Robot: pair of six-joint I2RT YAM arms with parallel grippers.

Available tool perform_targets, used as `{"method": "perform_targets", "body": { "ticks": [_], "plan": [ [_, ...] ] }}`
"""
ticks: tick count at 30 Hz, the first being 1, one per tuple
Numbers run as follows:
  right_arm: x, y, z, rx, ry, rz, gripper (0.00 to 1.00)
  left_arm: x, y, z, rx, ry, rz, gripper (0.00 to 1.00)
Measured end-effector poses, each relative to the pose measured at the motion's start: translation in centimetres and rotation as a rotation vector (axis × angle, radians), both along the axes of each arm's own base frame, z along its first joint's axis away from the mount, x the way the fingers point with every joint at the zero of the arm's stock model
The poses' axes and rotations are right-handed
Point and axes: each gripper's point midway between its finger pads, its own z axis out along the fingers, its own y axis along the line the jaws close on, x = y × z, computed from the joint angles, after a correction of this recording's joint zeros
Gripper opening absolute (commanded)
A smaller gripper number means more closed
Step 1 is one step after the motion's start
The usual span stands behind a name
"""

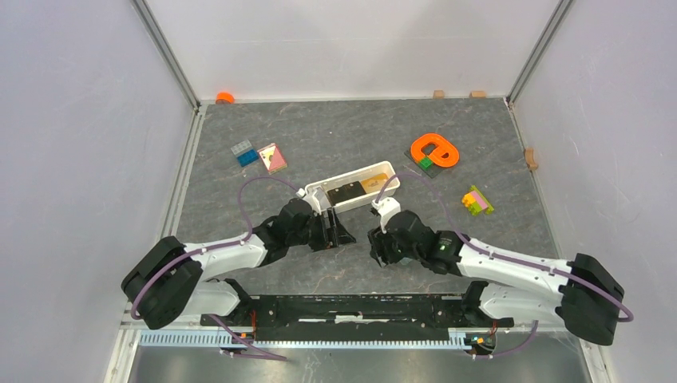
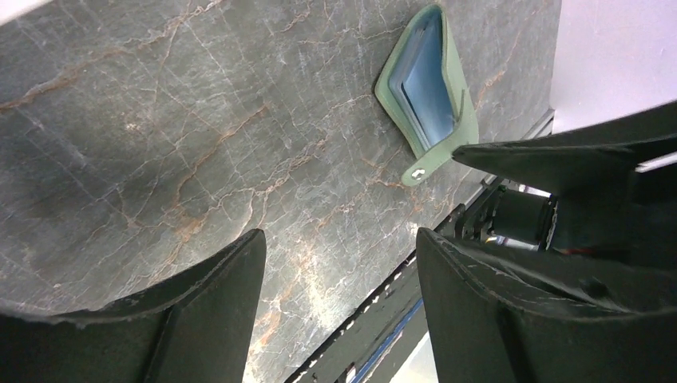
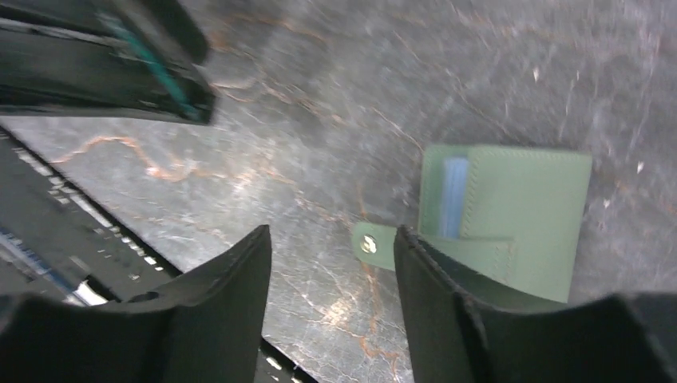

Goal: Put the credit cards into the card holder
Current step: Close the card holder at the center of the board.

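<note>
1. Top view: the left gripper (image 1: pixel 342 231) is sitting low over the grey marbled table (image 1: pixel 335 132), just below frame centre. The right gripper (image 1: pixel 374 243) is facing it from the right, with the two sets of tips near each other.
2. Left wrist view: the left gripper (image 2: pixel 341 239) is standing wide. Bare table is showing through the gap and nothing is lying between the fingers (image 2: pixel 215 311).
3. Same view: the card holder (image 2: pixel 431 96) is lying flat on the table in the upper right, beyond the fingertips and right of the gap. It is gaping partly open with its pale blue lining showing. Its snap strap (image 2: pixel 419 169) is pointing down-frame.
4. Right wrist view: the right gripper (image 3: pixel 331 233) is showing its jaws parted to a moderate gap and is clamping nothing.
5. Same view: the card holder (image 3: pixel 511 207) is lying right of centre, green face up, with a sliver of blue at its left edge. The strap's snap end (image 3: pixel 369 243) is poking into the gap just beside the right-hand finger (image 3: pixel 447 319). That finger is overlapping the holder's lower edge in frame; contact cannot be told.
6. Top view: the card holder cannot be made out between the grippers.
7. Top view: the black card (image 1: pixel 347 194) and the tan card (image 1: pixel 372 185) are lying inside the white tray (image 1: pixel 359 171), just up-frame of both grippers
</note>
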Motion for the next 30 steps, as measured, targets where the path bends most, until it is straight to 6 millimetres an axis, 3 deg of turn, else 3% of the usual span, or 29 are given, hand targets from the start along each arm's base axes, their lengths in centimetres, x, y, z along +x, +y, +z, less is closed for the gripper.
{"method": "perform_targets", "body": {
  "ticks": [4, 8, 11, 14, 17, 21, 26, 30],
  "plan": [
    [0.6, 1.5, 4.0, 0.076, -0.056, 0.036, 0.83, 0.1, -0.1, 0.2, -0.007, -0.006, -0.002, 0.75],
    [2.5, 1.2, 9.1, 0.097, -0.165, -0.015, 0.90, 0.1, -0.2, 0.3, -0.010, -0.009, -0.002, 0.75],
    [4.6, -0.5, 12.3, 0.078, -0.258, -0.105, 0.90, 0.3, -0.3, 0.6, -0.015, -0.015, -0.003, 0.74],
    [7.3, -3.8, 13.1, 0.030, -0.305, -0.222, 0.84, 0.4, -1.0, 1.3, -0.028, -0.029, -0.014, 0.73],
    [9.5, -7.6, 11.5, -0.042, -0.292, -0.328, 0.80, 0.5, -2.2, 2.2, -0.041, -0.049, -0.041, 0.73],
    [9.9, -11.2, 6.1, -0.146, -0.188, -0.373, 0.74, 0.0, -3.8, 2.8, -0.047, -0.059, -0.082, 0.73],
    [7.0, -12.7, -0.9, -0.201, 0.000, -0.311, 0.72, -0.5, -5.9, 2.5, -0.046, -0.056, -0.129, 0.73],
    [5.3, -11.6, -3.0, -0.146, 0.077, -0.232, 0.72, -0.8, -8.0, 2.1, -0.042, -0.052, -0.168, 0.73]
  ]
}}
